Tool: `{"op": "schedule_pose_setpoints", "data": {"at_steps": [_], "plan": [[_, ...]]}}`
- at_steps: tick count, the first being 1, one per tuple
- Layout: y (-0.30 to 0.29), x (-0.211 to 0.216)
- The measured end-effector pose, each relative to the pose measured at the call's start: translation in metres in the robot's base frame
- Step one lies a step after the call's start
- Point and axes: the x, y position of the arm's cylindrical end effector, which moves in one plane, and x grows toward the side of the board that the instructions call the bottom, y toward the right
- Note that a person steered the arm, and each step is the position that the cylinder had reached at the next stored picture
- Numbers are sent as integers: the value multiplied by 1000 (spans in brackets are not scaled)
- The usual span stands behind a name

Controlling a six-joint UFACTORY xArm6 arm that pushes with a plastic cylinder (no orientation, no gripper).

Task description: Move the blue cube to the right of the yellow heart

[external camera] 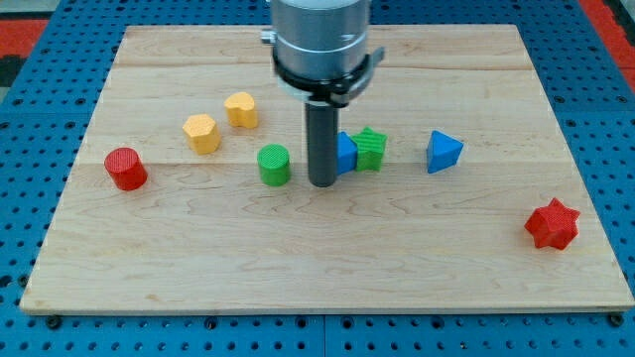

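Note:
The blue cube (345, 153) sits near the board's middle, partly hidden behind my rod. My tip (321, 183) rests on the board just left of and slightly below the cube, touching or nearly touching it. The yellow heart (241, 109) lies up and to the left of the tip. A second yellow block, a hexagon (201, 133), lies further left and lower. A green cylinder (274, 165) stands just left of my tip.
A green star (371, 149) touches the blue cube's right side. A blue triangle (444, 152) lies further right. A red cylinder (126, 169) is at the left, a red star (552, 224) at the lower right. The wooden board (317, 268) ends in blue pegboard.

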Motion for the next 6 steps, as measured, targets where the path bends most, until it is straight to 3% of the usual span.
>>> {"op": "schedule_pose_setpoints", "data": {"at_steps": [2,4,5,6], "plan": [[6,-78],[38,-86],[52,-65],[19,-31]]}}
